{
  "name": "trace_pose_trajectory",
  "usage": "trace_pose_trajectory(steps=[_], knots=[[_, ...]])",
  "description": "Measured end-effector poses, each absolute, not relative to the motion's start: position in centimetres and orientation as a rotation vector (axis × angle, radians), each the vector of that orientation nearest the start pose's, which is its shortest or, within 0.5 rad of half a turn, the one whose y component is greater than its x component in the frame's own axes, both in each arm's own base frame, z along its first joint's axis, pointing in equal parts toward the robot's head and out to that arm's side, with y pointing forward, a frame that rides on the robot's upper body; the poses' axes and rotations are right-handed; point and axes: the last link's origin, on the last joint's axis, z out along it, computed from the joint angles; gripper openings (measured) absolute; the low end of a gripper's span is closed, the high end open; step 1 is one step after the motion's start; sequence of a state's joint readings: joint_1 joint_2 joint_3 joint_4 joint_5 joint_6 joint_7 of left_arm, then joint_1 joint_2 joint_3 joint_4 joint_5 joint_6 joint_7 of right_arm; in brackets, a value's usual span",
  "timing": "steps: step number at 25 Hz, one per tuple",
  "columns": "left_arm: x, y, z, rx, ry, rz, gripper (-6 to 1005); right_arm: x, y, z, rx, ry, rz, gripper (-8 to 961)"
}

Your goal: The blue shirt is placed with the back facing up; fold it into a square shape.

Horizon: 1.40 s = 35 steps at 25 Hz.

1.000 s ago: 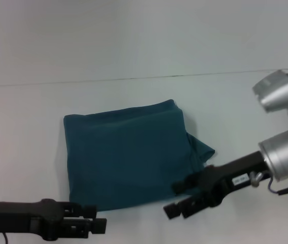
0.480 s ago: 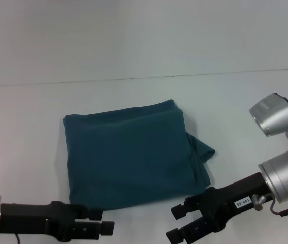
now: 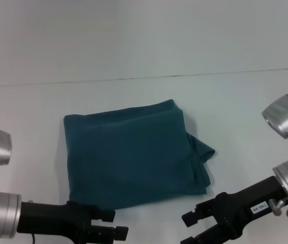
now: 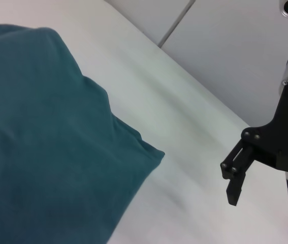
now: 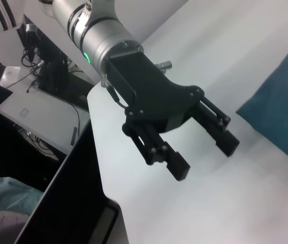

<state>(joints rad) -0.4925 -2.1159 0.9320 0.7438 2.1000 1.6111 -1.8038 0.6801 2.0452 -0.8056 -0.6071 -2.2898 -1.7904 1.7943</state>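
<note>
The blue shirt (image 3: pixel 133 155) lies flat mid-table, folded into a rough square, with a small flap sticking out at its right edge. My left gripper (image 3: pixel 116 224) hovers open and empty just off the shirt's near-left corner, without touching it. The right wrist view also shows the left gripper (image 5: pixel 203 156), its fingers spread. Near the front right my right gripper (image 3: pixel 186 231) is open and clear of the cloth. In the left wrist view the right gripper (image 4: pixel 233 175) shows beyond the shirt (image 4: pixel 42 152). Only a corner of the shirt (image 5: pixel 286 107) enters the right wrist view.
The white table (image 3: pixel 144 101) runs back to a dark seam against the wall. The right wrist view shows the table's rounded corner (image 5: pixel 103 168) behind the left arm. Past that corner stands a desk with cables (image 5: pixel 37 101).
The right arm has drawn back toward the near edge of the table, away from the shirt. The right gripper has come off the shirt's near-right corner. The shirt lies as before.
</note>
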Motion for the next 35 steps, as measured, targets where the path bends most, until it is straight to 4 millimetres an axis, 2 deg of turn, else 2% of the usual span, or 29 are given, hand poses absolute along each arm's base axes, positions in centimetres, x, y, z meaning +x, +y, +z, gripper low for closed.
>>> trace_pose_trajectory(steps=[3,12,35], knots=[[-25.21,29.84,-3.87,-2.924,-1.114,-0.464,705,24.02,30.85,-1.67,-3.154,1.118,0.3,927],[-24.89,29.85,-4.01,-2.934,-1.076,-0.462,864,24.23,30.85,-1.42,-3.149,1.125,0.294,927],[-24.79,29.59,-3.97,-2.946,-1.056,-0.469,862,24.23,30.88,-1.42,-3.143,1.133,0.3,927]])
